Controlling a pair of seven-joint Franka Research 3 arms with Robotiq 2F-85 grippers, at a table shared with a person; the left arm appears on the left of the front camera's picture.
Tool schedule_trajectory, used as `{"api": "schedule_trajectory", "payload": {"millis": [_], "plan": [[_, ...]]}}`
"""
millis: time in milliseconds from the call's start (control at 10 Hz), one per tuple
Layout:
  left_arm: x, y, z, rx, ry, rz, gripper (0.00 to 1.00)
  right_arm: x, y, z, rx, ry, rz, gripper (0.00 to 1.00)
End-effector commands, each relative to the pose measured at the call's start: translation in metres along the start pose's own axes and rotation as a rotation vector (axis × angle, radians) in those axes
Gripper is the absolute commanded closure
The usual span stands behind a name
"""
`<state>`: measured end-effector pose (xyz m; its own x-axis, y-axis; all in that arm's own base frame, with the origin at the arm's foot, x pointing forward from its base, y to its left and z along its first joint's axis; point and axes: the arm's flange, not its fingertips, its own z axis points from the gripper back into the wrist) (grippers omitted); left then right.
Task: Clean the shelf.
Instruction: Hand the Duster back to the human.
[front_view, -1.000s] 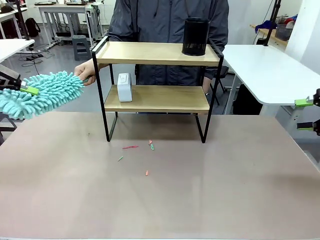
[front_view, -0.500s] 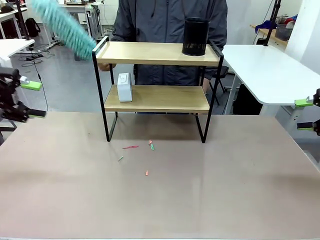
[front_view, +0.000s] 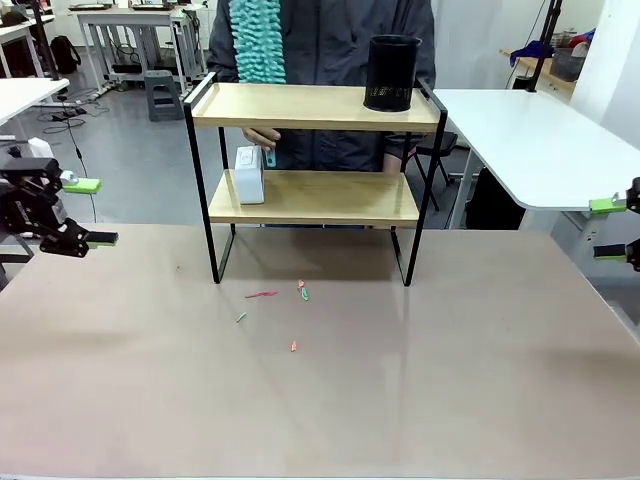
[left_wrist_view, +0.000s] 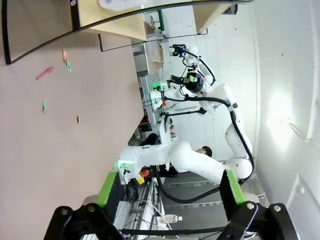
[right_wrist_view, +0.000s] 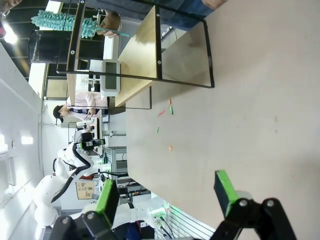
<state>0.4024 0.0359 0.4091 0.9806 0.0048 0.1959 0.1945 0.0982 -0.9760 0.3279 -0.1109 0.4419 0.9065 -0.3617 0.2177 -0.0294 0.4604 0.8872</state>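
The shelf (front_view: 312, 195) stands mid-table, two wooden boards in a black frame. A black mesh cup (front_view: 390, 72) is on its top board and a white box (front_view: 249, 174) on the lower one. Behind it a person's hand (front_view: 262, 138) holds a teal fluffy duster (front_view: 257, 40) upright. My left gripper (front_view: 85, 212) hangs open and empty at the table's left edge, and my right gripper (front_view: 607, 228) is open and empty at the right edge. The right wrist view shows the shelf (right_wrist_view: 140, 55), the duster (right_wrist_view: 62, 22) and its own open gripper (right_wrist_view: 166, 195). In the left wrist view, the left gripper (left_wrist_view: 170, 187) is open.
Several small coloured scraps (front_view: 285, 300) lie on the brown tabletop (front_view: 320, 400) just in front of the shelf's legs. A white side table (front_view: 540, 140) stands at the right rear, close to my right gripper.
My left gripper has let go of the duster and opened. The person took it, swung it up to the right, and now holds it upright behind the shelf. The right arm has not moved.
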Motion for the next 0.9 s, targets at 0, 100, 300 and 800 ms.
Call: {"api": "schedule_trajectory", "payload": {"millis": [0,100,300,800], "plan": [[-0.0103,-0.0169,-0.0010,0.036,-0.003,-0.004,0.00,-0.0034,-0.0021,0.0014,0.002,0.001,0.006,0.00],[-0.0103,-0.0169,-0.0010,0.036,-0.003,-0.004,0.00,-0.0034,-0.0021,0.0014,0.002,0.001,0.006,0.00],[-0.0103,-0.0169,-0.0010,0.036,-0.003,-0.004,0.00,-0.0034,-0.0021,0.0014,0.002,0.001,0.006,0.00],[-0.0103,-0.0169,-0.0010,0.036,-0.003,-0.004,0.00,-0.0034,-0.0021,0.0014,0.002,0.001,0.006,0.00]]}}
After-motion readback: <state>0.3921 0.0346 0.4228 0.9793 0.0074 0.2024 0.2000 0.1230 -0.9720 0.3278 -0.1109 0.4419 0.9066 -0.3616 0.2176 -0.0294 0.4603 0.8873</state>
